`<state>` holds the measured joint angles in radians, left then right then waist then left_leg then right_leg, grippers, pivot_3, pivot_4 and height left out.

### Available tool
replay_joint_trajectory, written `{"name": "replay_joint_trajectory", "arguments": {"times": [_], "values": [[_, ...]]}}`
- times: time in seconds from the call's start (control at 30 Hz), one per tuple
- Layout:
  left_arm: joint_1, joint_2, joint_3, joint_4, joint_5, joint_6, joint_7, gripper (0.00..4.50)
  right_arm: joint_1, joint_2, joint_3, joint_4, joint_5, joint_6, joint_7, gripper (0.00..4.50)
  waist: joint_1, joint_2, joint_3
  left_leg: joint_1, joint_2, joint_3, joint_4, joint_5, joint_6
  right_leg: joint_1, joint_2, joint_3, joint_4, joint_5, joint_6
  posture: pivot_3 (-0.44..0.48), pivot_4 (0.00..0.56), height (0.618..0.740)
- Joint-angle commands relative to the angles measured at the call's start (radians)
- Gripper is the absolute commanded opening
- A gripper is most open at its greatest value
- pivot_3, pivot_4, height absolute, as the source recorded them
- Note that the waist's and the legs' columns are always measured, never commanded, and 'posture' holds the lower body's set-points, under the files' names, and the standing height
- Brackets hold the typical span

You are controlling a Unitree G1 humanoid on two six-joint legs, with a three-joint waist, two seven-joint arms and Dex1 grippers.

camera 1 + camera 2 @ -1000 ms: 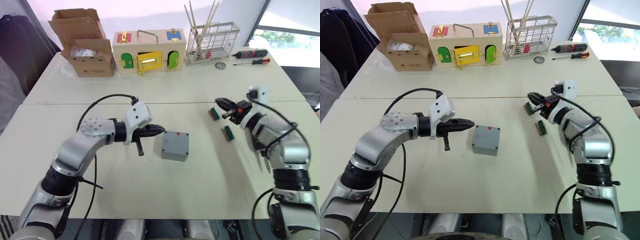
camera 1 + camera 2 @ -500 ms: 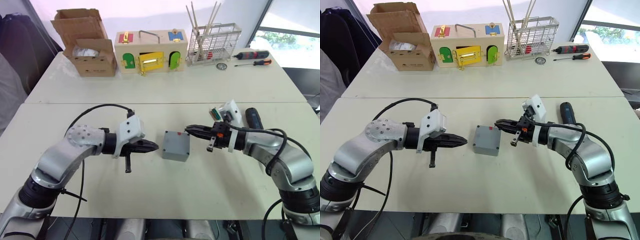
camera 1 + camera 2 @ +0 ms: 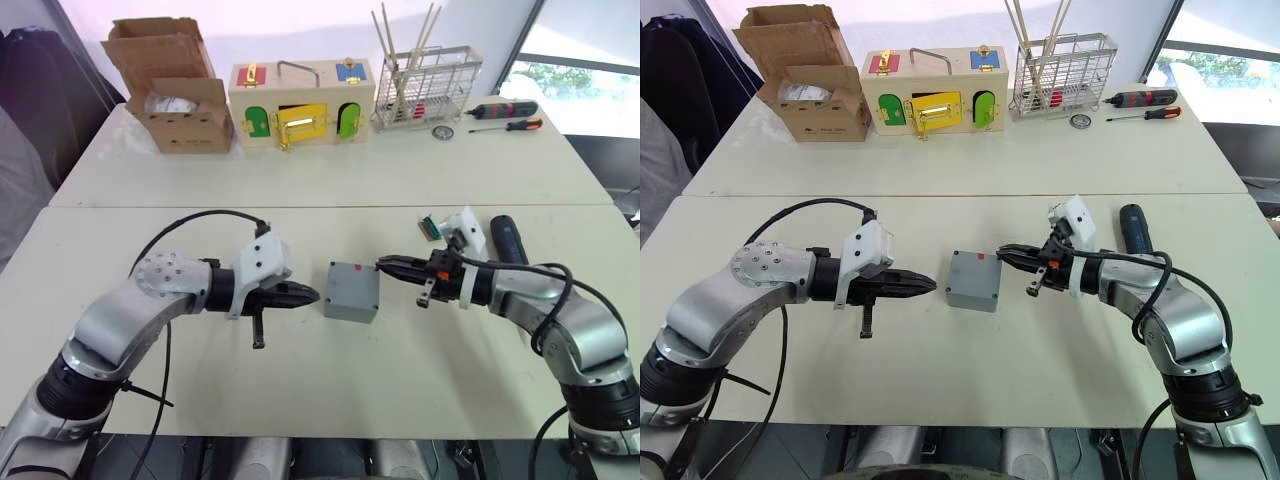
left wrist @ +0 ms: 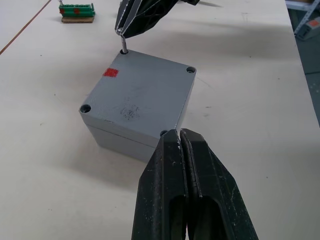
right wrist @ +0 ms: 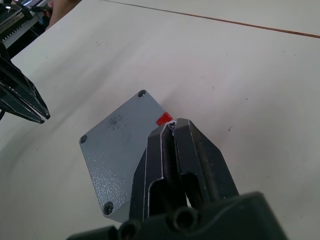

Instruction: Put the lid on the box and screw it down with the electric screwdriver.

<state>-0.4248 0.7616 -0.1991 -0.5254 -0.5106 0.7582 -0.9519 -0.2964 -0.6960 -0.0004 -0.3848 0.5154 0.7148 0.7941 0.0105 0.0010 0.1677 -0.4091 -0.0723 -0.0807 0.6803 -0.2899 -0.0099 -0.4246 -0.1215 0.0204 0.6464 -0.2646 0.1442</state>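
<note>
- Lid sits on box; placement looks done.
- Right pincer pinches a screw at box's red-mark corner.
- Left pincer pressed together, empty.
- Electric screwdriver untouched; screwing remains.

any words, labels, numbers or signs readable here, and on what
No text can be read in any view.
The box: a plain red square mark near one corner of the top, with no lettering.
The cardboard box: a dark print on its front, too small to read.
The wooden latch box: coloured doors and latches, no legible writing.
The hand screwdrivers: no marking legible.
</note>
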Motion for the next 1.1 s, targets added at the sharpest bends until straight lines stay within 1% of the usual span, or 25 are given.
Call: {"name": "replay_joint_trajectory", "arguments": {"times": [0.03,0.9,1.0,1.07,1.1], "values": [[-0.005,0.003,0.024,-0.021,-0.005,-0.011,0.003,0.0,-0.004,-0.007,-0.029,-0.001,0.001,-0.015,-0.001,0.06,0.0,0.0,0.0,0.0,0.0,0.0,0.0,0.0,0.0,0.0,0.0,0.0,0.0,0.0,0.0,0.0,0.15,0.73],[-0.01,-0.013,0.009,-0.012,0.013,-0.021,0.015,0.0,-0.015,-0.003,0.028,0.045,-0.06,-0.049,0.021,0.06,0.0,0.0,0.0,0.0,0.0,0.0,0.0,0.0,0.0,0.0,0.0,0.0,0.0,0.0,0.0,0.0,0.15,0.73],[-0.01,-0.016,0.009,-0.011,0.014,-0.022,0.017,0.0,-0.017,-0.007,0.027,0.047,-0.067,-0.054,0.028,0.9,0.0,0.0,0.0,0.0,0.0,0.0,0.0,0.0,0.0,0.0,0.0,0.0,0.0,0.0,0.0,0.0,0.15,0.73],[-0.011,-0.018,0.008,-0.008,0.015,-0.024,0.017,0.0,-0.018,-0.013,0.023,0.045,-0.065,-0.051,0.036,1.86,0.0,0.0,0.0,0.0,0.0,0.0,0.0,0.0,0.0,0.0,0.0,0.0,0.0,0.0,0.0,0.0,0.15,0.73],[-0.011,-0.019,0.009,-0.007,0.015,-0.024,0.016,0.0,-0.018,-0.014,0.022,0.043,-0.065,-0.048,0.038,2.56,0.0,0.0,0.0,0.0,0.0,0.0,0.0,0.0,0.0,0.0,0.0,0.0,0.0,0.0,0.0,0.0,0.15,0.73]]}}
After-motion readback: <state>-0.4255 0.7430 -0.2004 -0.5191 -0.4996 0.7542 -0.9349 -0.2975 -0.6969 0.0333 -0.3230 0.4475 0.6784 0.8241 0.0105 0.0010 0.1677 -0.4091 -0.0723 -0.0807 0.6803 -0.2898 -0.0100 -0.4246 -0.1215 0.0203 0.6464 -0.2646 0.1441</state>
